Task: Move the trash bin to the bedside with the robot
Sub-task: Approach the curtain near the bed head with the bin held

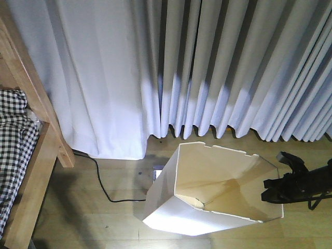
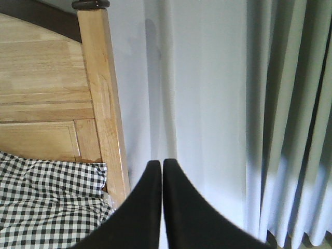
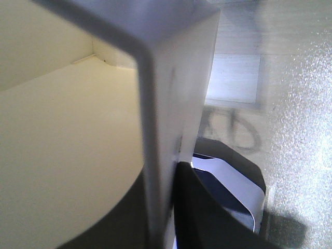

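Exterior front-facing view: the white trash bin, its cream inside turned to the camera, is seen standing on the wooden floor before pale pleated curtains, with the right gripper reaching in from the right edge and set against the bin's right rim. The bed – light-brown wooden frame, black-and-white checked bedding – is shown at the far left, parted from the bin by a stretch of bare floor across which a black cable is trailed. In the right wrist view, the bin's thin wall is seen pinched between the two dark fingers, one inside the bin and one outside, so the claw is clamped on the rim. In the left wrist view, the left gripper is held with its black fingertips pressed together and nothing between them – pointed toward the curtain just beside the wooden bedpost.
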